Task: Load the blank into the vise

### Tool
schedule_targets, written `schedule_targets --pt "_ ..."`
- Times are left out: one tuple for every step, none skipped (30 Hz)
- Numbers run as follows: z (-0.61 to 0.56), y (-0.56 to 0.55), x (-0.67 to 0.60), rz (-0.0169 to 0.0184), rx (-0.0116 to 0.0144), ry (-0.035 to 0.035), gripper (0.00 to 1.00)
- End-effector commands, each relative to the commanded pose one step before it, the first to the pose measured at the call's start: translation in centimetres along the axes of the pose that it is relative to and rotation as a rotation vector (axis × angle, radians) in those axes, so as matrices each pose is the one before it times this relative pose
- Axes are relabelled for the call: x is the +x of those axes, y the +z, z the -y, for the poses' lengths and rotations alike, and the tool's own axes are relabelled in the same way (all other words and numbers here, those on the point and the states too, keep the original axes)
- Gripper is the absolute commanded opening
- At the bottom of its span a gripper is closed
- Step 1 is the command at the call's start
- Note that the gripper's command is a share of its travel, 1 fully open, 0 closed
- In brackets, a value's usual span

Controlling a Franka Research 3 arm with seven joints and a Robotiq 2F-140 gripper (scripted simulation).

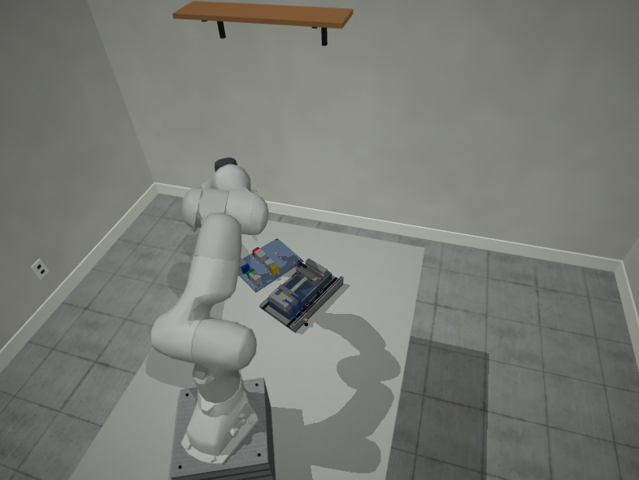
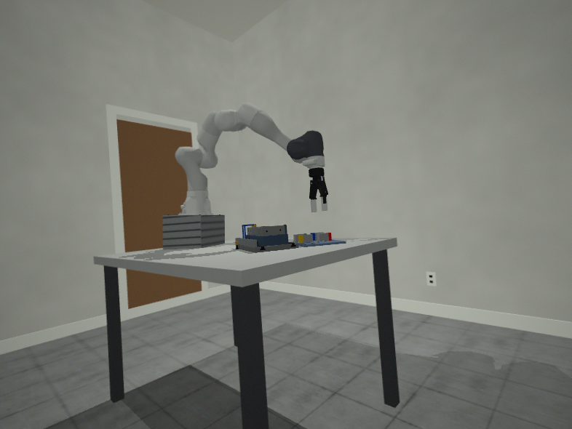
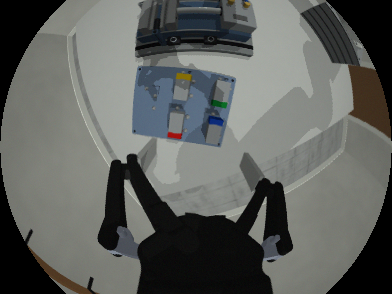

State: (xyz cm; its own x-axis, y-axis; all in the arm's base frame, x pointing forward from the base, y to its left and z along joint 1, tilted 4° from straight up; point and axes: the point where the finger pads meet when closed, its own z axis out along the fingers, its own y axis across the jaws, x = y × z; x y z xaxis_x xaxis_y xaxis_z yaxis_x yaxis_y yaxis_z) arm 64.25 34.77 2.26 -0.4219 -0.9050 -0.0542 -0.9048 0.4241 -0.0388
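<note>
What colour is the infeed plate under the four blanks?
Light blue; the infeed plate shows best in the wrist view.

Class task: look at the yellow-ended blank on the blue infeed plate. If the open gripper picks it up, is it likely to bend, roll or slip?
The yellow-ended blank looks like a solid grey block, so it is probably stiff. Its flat faces suggest it will not roll. Those smooth faces may slip unless the gripper, now open high above the infeed plate, closes squarely.

A bare workshop room — milling vise [image 1: 302, 293] on a table [image 2: 258, 270], tiled floor [image 2: 415, 369].
</note>
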Motion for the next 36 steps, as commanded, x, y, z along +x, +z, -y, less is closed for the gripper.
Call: schedule_targets --pt "-0.054 -0.069 0.126 -0.00175 -0.00308 0.00276 1.00" --pt "0.000 0.000 0.000 0.00000 0.00000 0.00000 1.00" --pt "0.000 0.000 0.000 0.00000 0.00000 0.00000 1.00" --pt "0.000 0.000 0.000 0.00000 0.00000 0.00000 1.00" --pt "0.000 0.000 0.000 0.00000 0.00000 0.00000 1.00" --pt "-0.063 -0.012 -0.784 0.00133 0.00218 -0.00213 1.00" --pt "-0.100 -0.080 -0.663 -0.00033 -0.00054 0.00053 1.00" --pt "-0.100 -0.080 -0.663 -0.00033 -0.00054 0.00053 1.00" --pt "-0.101 -0.080 -0.663 -0.00033 -0.00054 0.00053 1.00" --pt "-0.101 -0.080 -0.663 -0.00033 -0.00054 0.00053 1.00" --pt "0.000 0.000 0.000 0.00000 0.00000 0.00000 1.00" --pt "0.000 0.000 0.000 0.00000 0.00000 0.00000 1.00" --pt "0.000 0.000 0.000 0.00000 0.00000 0.00000 1.00" --pt "0.000 0.000 0.000 0.00000 0.00000 0.00000 1.00" --pt "0.000 0.000 0.000 0.00000 0.00000 0.00000 1.00" --pt "0.000 0.000 0.000 0.00000 0.00000 0.00000 1.00" --pt "0.000 0.000 0.000 0.00000 0.00000 0.00000 1.00" --pt "0.000 0.000 0.000 0.00000 0.00000 0.00000 1.00" --pt "0.000 0.000 0.000 0.00000 0.00000 0.00000 1.00" --pt "0.000 0.000 0.000 0.00000 0.00000 0.00000 1.00" --pt "0.000 0.000 0.000 0.00000 0.00000 0.00000 1.00" --pt "0.000 0.000 0.000 0.00000 0.00000 0.00000 1.00" --pt "0.057 -0.116 -0.058 0.00596 0.00421 -0.00683 1.00" --pt "-0.002 0.068 0.183 -0.00149 -0.00105 0.00170 1.00" --pt "-0.002 0.068 0.183 -0.00149 -0.00105 0.00170 1.00" --pt "-0.001 0.068 0.183 -0.00149 -0.00105 0.00170 1.00" --pt "-0.001 0.069 0.183 -0.00149 -0.00105 0.00170 1.00" --pt "0.000 0.000 0.000 0.00000 0.00000 0.00000 1.00" --pt "0.000 0.000 0.000 0.00000 0.00000 0.00000 1.00" --pt "0.000 0.000 0.000 0.00000 0.00000 0.00000 1.00" --pt "0.000 0.000 0.000 0.00000 0.00000 0.00000 1.00" --pt "0.000 0.000 0.000 0.00000 0.00000 0.00000 1.00" --pt "0.000 0.000 0.000 0.00000 0.00000 0.00000 1.00" --pt "0.000 0.000 0.000 0.00000 0.00000 0.00000 1.00" --pt "0.000 0.000 0.000 0.00000 0.00000 0.00000 1.00" --pt "0.000 0.000 0.000 0.00000 0.00000 0.00000 1.00"
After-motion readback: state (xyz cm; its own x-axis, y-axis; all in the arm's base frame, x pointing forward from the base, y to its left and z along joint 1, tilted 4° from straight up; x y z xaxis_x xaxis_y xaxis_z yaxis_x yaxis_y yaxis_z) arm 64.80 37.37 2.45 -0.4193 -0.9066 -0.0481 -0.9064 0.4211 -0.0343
